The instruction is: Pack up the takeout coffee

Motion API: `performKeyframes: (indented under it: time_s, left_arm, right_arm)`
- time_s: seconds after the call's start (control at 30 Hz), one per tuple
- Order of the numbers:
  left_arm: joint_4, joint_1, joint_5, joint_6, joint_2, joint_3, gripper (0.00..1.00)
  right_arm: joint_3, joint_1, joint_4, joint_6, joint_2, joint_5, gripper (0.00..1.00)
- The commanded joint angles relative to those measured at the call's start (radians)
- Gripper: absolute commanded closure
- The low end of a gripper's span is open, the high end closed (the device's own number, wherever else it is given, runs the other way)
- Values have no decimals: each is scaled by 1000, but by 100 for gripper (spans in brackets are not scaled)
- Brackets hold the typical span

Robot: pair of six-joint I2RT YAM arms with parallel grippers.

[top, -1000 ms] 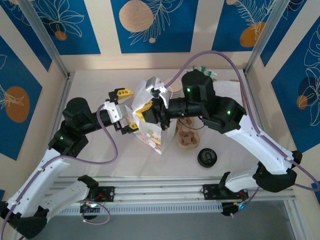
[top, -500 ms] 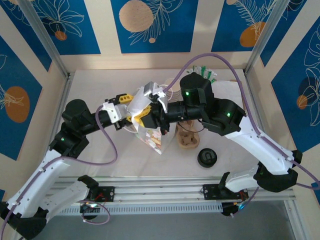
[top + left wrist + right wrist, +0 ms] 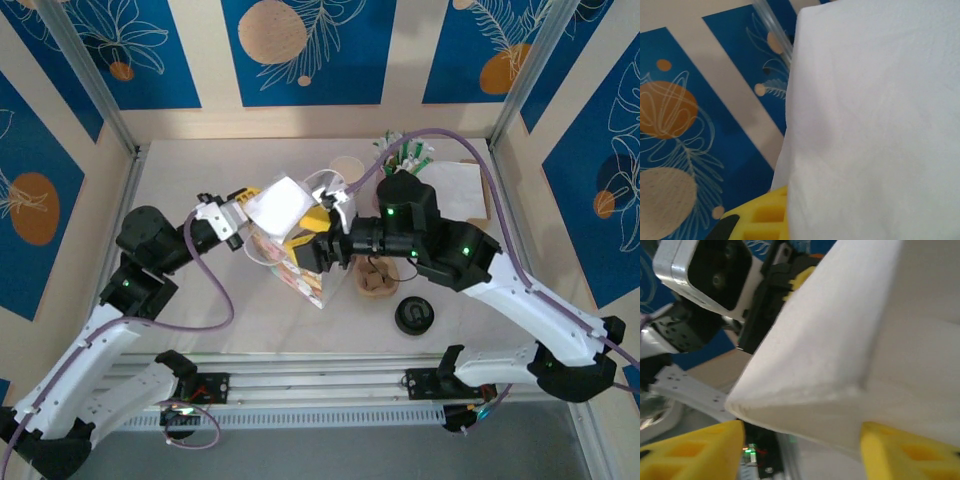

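Bag raised between both arms, coffee not yet packed.

On the desk (image 3: 200, 300) I have the white paper bag (image 3: 283, 208) tilted at the middle, its top spread toward the left gripper (image 3: 240, 203), which is clamped on it. The right gripper (image 3: 310, 232) has its jaws apart around a fold of the bag. A cardboard cup tray (image 3: 377, 282) lies just right of the bag, and the black-lidded coffee (image 3: 413, 315) stands beside the tray, outside the bag. My worry is that with one grip open, the bag may slump or tear if the arms pull apart. The right arm's sweep could also tip the coffee.
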Motion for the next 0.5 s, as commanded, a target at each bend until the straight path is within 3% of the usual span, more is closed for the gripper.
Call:
performKeyframes:
  time_s: [0.0, 0.17, 0.33, 0.47]
  left_arm:
    - [9, -6, -137, 146, 31, 1, 100]
    - [78, -5, -237, 238, 56, -5, 100]
    - [61, -6, -122, 197, 57, 22, 100]
    - [120, -6, -32, 64, 43, 21, 100]
  right_arm:
    - [-35, -59, 81, 136, -72, 44, 23]
    - [-66, -151, 154, 334, -108, -29, 1]
    - [-9, -188, 145, 434, -50, -49, 1]
    - [38, -197, 109, 441, 23, -39, 0]
